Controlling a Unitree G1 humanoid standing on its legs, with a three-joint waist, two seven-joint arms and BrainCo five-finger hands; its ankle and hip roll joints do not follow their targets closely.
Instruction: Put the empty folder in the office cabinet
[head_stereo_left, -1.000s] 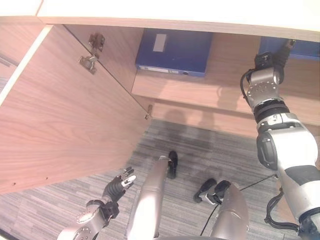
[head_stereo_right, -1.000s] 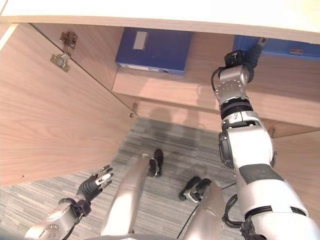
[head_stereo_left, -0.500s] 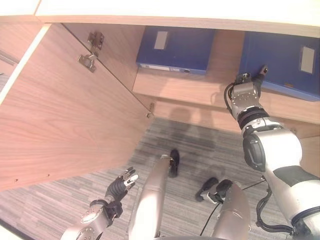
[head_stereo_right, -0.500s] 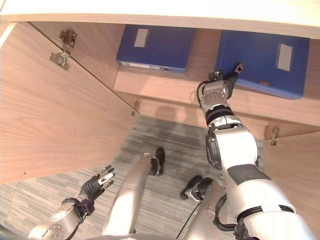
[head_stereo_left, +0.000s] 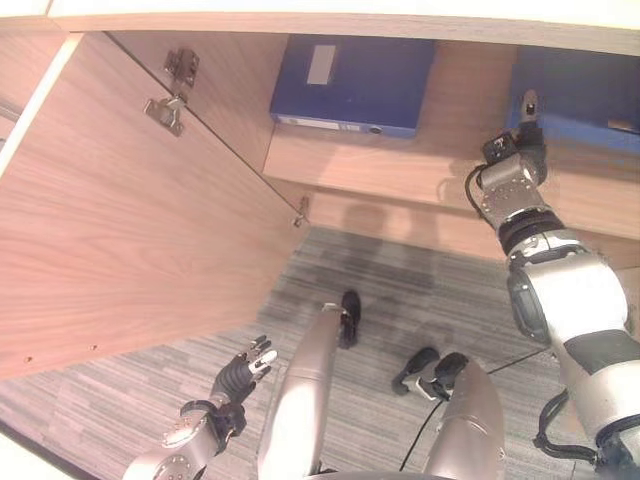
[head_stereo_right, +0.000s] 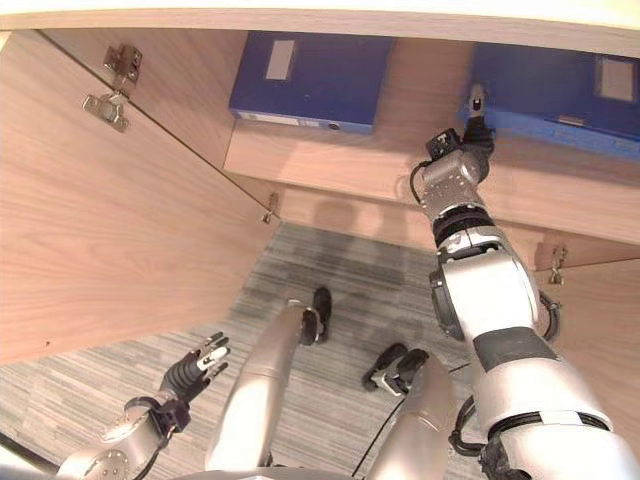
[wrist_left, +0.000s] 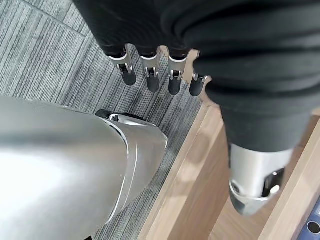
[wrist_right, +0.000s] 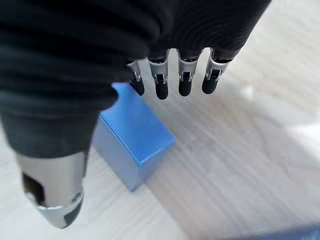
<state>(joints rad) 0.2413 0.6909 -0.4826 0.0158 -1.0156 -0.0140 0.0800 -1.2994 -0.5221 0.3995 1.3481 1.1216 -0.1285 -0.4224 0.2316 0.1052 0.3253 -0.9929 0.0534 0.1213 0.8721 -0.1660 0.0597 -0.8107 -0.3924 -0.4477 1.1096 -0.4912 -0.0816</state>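
A blue folder (head_stereo_left: 585, 85) lies flat on the wooden cabinet shelf (head_stereo_left: 400, 170) at the right. Its near corner (wrist_right: 132, 145) shows past my right hand's fingers (wrist_right: 161, 80). My right hand (head_stereo_left: 515, 150) reaches up to that corner with its fingers straight, open, holding nothing. I cannot tell whether it touches the folder. A second blue folder (head_stereo_right: 310, 65) lies on the same shelf at the left. My left hand (head_stereo_left: 240, 375) hangs low over the carpet, open, its fingers (wrist_left: 150, 75) straight and empty.
The cabinet's left door (head_stereo_left: 130, 220) stands wide open, with metal hinges (head_stereo_left: 165, 108) on its inner face. The cabinet's top edge (head_stereo_left: 300, 22) runs above the shelf. Grey striped carpet (head_stereo_left: 400, 290) lies below.
The right hand opened its fingers and is now lower, still by the right folder's near corner. The folder now lies deeper on the shelf. The camera has shifted slightly. The left hand stayed low.
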